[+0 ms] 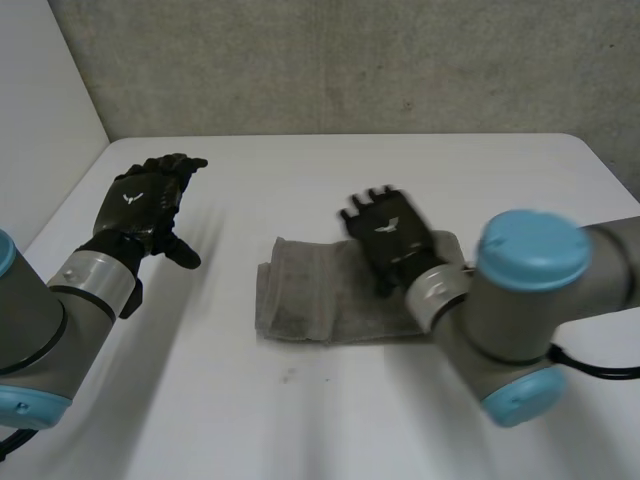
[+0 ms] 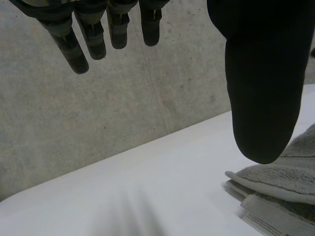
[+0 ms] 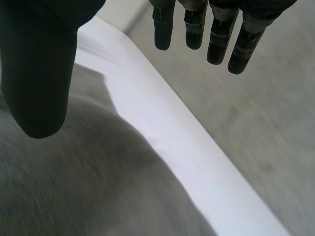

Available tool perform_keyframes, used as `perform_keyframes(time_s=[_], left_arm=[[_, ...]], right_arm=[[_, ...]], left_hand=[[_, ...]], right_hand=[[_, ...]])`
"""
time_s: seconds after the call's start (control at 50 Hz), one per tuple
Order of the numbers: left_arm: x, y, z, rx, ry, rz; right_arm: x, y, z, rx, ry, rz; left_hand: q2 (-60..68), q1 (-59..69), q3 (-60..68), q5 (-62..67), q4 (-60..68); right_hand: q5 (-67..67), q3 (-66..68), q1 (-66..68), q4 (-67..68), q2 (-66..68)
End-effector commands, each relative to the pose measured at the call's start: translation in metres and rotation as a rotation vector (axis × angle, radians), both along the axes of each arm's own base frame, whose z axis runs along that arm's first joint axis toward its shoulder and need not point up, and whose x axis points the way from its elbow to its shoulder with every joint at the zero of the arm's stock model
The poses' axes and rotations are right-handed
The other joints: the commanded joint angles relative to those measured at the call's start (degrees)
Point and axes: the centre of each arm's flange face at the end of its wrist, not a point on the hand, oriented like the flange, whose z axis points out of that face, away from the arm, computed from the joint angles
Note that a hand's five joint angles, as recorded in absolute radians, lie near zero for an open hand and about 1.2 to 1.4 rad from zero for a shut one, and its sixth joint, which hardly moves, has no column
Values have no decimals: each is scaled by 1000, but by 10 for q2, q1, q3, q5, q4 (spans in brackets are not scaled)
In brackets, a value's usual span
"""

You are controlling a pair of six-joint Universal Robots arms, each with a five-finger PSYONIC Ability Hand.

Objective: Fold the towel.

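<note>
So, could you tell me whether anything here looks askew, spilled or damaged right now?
Nothing serious. The grey towel lies folded on the white table, its layered edges slightly uneven at the end nearer the left robot hand. No spill or damage shows.

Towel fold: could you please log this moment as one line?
towel: folded, on table | left hand: open, clear of towel | right hand: open, over towel

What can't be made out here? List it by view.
Head view: the towel's right end, covered by the right hand and its arm.
Left wrist view: most of the towel, cut off at the edge beside the left hand's thumb.
Right wrist view: whether the palm touches the towel under it.
</note>
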Motion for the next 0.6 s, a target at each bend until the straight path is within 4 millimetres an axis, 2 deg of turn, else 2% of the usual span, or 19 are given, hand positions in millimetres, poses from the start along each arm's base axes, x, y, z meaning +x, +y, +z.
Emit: perform_keyframes(time_s=[0.02, 0.04, 0.06, 0.1, 0.18, 0.22, 0.26, 0.28, 0.3, 0.32, 0.34, 0.36, 0.38, 0.4, 0.48, 0.54, 0.58, 0.6], left_arm=[[0, 0, -1, 4, -1, -1], [0, 0, -2, 6, -2, -1], [-1, 1, -2, 7, -2, -2], [0, 1, -5, 15, -4, -1], [0, 1, -8, 24, -6, -2], [-1, 1, -8, 25, -7, -2], [-1, 2, -9, 27, -7, -5], [-1, 2, -10, 29, -9, -5], [-1, 2, -10, 29, -9, -5], [-1, 2, -11, 32, -10, -5], [-1, 2, -11, 33, -11, -5], [-1, 2, -11, 33, -11, -5], [-2, 2, -10, 30, -10, -7], [-2, 2, -10, 30, -10, -7], [-1, 2, -11, 32, -10, -5], [-1, 2, -11, 33, -9, -5], [-1, 2, -11, 32, -10, -4], [-1, 2, -11, 32, -10, -5]], right_arm=[[-58, -16, -4, 213, -29, -169], [-70, -17, -12, 254, -16, -189], [-70, -18, -12, 254, -16, -189], [-85, -16, -26, 314, -3, -206], [-95, -14, -36, 359, 1, -206], [-99, -13, -40, 374, 1, -209], [-105, -14, -46, 379, -6, -220], [-105, -14, -46, 379, -6, -220], [-107, -16, -49, 368, -14, -226], [-107, -16, -49, 368, -14, -226], [-108, -20, -49, 340, -25, -230], [-109, -24, -49, 307, -37, -237], [-109, -24, -49, 306, -37, -237], [-111, -29, -46, 268, -47, -251], [-113, -37, -41, 207, -58, -264], [-111, -44, -29, 142, -50, -264], [-103, -49, -4, 33, -39, -243], [-103, -49, -4, 32, -39, -243]], left_hand=[[5, -3, 5, -17, 3], [5, -3, 5, -17, 3], [5, -3, 5, -17, 3], [5, -3, 5, -17, 3], [5, -3, 5, -17, 3], [5, -3, 5, -17, 3], [5, -3, 5, -17, 3], [5, -3, 5, -17, 3], [5, -3, 5, -17, 3], [5, -3, 5, -17, 3], [5, -3, 5, -17, 3], [5, -3, 5, -17, 3], [5, -3, 5, -17, 3], [5, -3, 5, -17, 3], [5, -3, 5, -17, 3], [5, -3, 5, -17, 3], [5, -3, 5, -17, 3], [5, -3, 5, -17, 3]], right_hand=[[-44, -22, -21, -34, -34], [-44, -22, -21, -34, -34], [-44, -22, -21, -34, -34], [-44, -22, -21, -34, -34], [-44, -22, -21, -34, -34], [4, 26, 27, 14, 14], [131, 153, 154, 141, 141], [131, 154, 154, 142, 142], [258, 280, 281, 268, 268], [259, 282, 282, 270, 269], [412, 435, 435, 423, 423], [582, 605, 605, 593, 592], [584, 606, 607, 594, 594], [655, 677, 678, 665, 665], [656, 678, 679, 666, 666], [656, 678, 679, 666, 666], [656, 678, 679, 666, 666], [656, 678, 679, 666, 666]])
